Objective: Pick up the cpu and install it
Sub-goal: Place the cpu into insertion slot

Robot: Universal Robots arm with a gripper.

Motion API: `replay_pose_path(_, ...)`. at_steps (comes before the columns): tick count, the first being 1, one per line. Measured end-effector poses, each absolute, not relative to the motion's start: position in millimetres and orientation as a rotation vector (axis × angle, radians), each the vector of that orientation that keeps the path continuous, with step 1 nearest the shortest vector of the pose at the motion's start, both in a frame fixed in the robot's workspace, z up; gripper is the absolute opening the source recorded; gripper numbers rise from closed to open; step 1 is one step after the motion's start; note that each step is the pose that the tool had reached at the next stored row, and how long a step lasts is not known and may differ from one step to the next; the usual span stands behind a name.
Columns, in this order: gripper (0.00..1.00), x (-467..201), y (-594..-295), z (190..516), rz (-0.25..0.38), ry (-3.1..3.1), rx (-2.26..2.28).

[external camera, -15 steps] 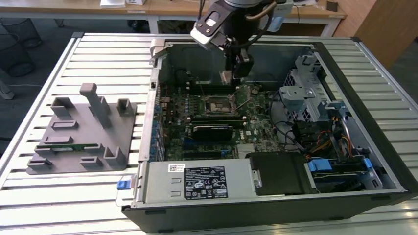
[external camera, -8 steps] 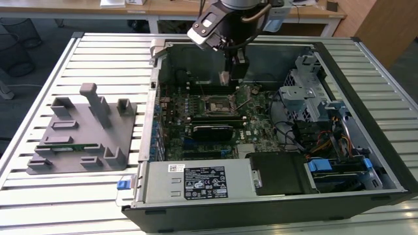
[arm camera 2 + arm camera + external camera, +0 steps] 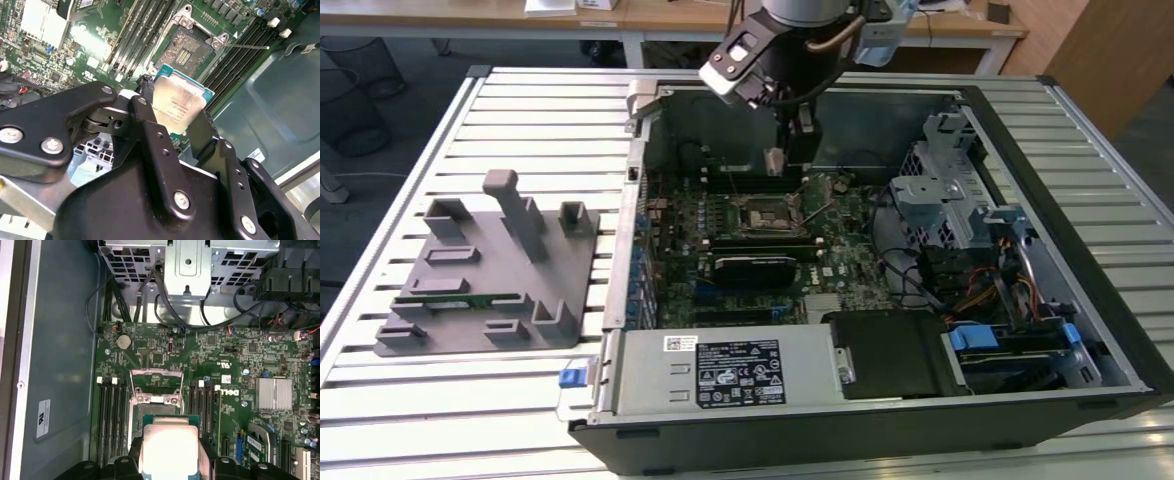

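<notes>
Item: cpu [image 3: 184, 100], square, silver-grey lid with a green rim; its faint print we cannot read. We log it pinched edgewise in the gripper [image 3: 174, 106], over the motherboard [image 3: 235, 355], near the open socket [image 3: 187, 49]. A white label [image 3: 43, 418] sits on the case wall.

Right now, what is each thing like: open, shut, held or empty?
cpu: gripped on two sides, held in the air, not installed yet.
gripper: shut on the cpu.
socket: open and empty.
computer case: lying flat, side cover off.
</notes>
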State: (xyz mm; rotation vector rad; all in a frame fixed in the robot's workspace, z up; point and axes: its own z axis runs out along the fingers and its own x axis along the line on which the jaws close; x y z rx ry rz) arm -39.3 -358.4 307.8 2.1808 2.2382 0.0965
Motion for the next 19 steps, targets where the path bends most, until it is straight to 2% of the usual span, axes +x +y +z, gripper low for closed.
replay_pose_path(19,0.53,-43.5,-357.8,298.8,0.098,2.239,2.181)
